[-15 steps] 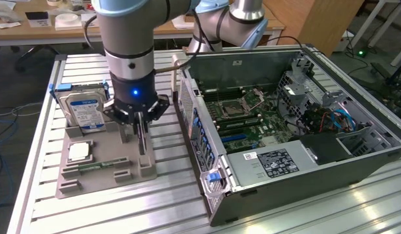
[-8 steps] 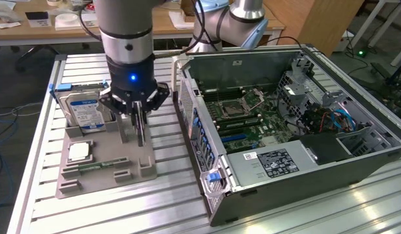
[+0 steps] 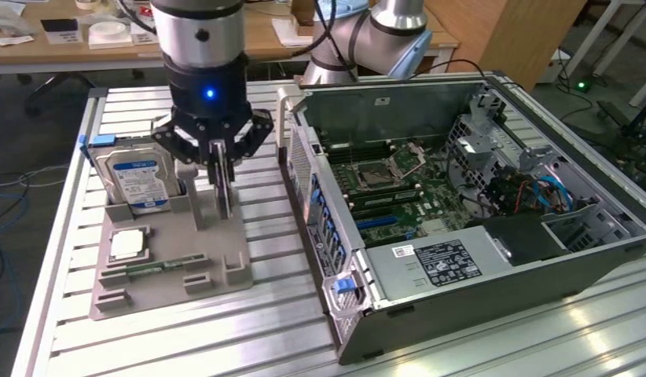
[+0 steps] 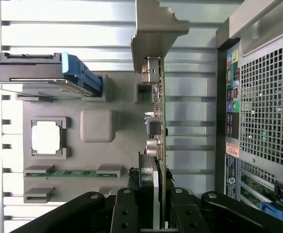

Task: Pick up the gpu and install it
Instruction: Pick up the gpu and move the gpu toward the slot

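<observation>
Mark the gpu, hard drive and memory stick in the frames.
gpu (image 4: pixel 153 29), wrist view, on its metal end bracket.
hard drive (image 3: pixel 134 174), exterior view, on its blue-white label.
memory stick (image 4: pixel 75 173), wrist view, on the middle of the green board.

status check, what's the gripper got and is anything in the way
Gripper shut on gpu, card upright over grey tray. Hard drive beside it, apart. Open pc case at exterior view's right.
</observation>
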Robot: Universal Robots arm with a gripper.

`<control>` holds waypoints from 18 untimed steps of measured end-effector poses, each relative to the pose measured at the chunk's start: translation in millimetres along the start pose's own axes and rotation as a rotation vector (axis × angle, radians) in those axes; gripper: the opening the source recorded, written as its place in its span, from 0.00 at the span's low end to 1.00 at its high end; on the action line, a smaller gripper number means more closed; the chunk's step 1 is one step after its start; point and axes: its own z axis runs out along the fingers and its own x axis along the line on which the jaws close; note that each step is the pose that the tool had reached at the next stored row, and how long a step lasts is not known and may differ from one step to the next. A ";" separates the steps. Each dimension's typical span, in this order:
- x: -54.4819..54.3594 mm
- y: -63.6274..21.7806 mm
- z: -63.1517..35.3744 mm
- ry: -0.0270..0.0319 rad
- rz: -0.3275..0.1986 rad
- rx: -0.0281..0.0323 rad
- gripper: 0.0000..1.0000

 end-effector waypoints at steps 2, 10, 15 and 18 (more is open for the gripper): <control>0.1 0.5 -9.0 0.0000 0.000 0.0000 0.28; 0.4 2.4 -45.3 0.0000 0.000 0.0000 0.28; 0.5 3.5 -68.0 0.0000 0.000 0.0000 0.28; 0.6 4.3 -81.9 -0.0001 0.000 0.0000 0.28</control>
